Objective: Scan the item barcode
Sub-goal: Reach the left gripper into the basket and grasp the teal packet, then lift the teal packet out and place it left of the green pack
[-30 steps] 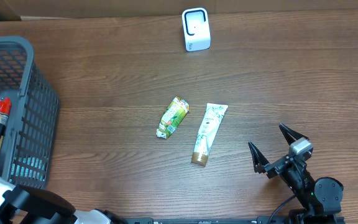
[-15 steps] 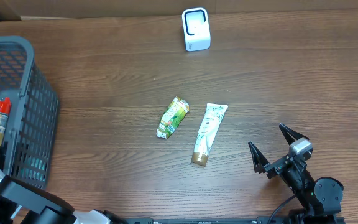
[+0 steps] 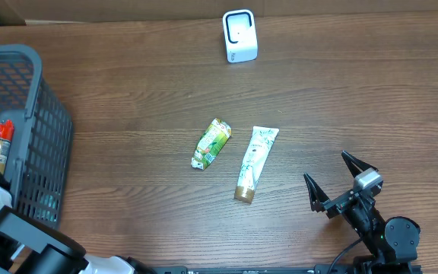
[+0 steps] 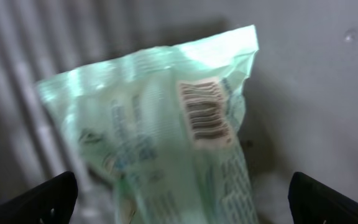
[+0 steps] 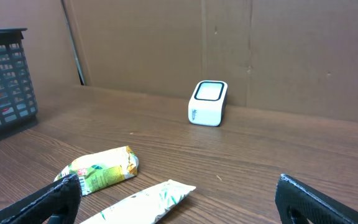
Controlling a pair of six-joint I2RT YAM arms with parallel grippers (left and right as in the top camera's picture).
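Two left fingers (image 4: 48,196) are standing wide apart, pinching nothing, with the left gripper (image 4: 185,199) hanging inside the grey basket (image 3: 29,57) at the left. Between them a pale green packet (image 4: 160,143) is lying (slightly blurred), its barcode (image 4: 205,112) facing the camera. Near right, the right gripper (image 3: 327,169) is hovering spread and empty. A green pouch (image 3: 211,143) and white tube (image 3: 254,162) are lying side by side mid-table, and the scanner (image 3: 239,36) is sitting far back.
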